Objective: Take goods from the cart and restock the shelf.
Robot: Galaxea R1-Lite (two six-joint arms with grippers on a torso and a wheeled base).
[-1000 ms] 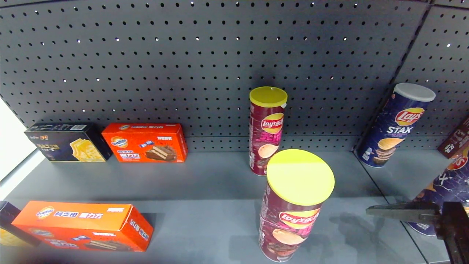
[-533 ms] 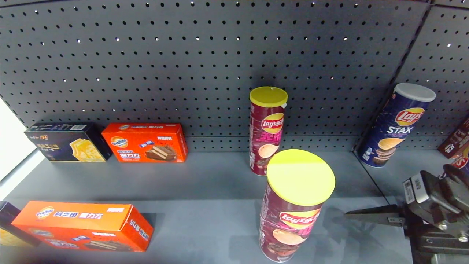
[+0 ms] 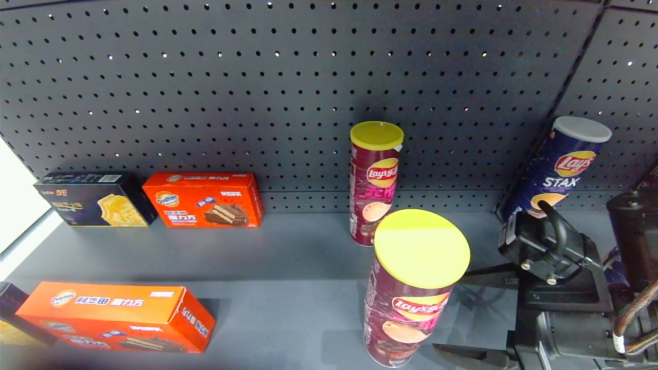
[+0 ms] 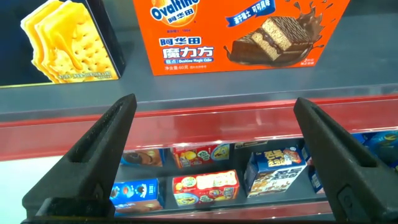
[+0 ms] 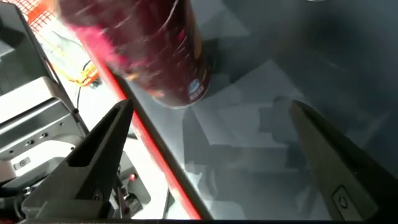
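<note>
Two maroon chip cans with yellow lids stand on the grey shelf: a near one and a far one by the pegboard. My right gripper is open just right of the near can, with nothing between its fingers. In the right wrist view the right gripper hangs over the shelf front, the can off to one side. My left gripper is open and empty, in front of an orange wafer box and a dark cracker box.
A blue chip can leans in the right bay behind my right arm. Orange and dark boxes sit at the back left, another orange box at the front left. The pegboard closes the back.
My right gripper has come in from the right edge toward the near maroon can, and both spread fingers now show. The cans and boxes have not moved.
</note>
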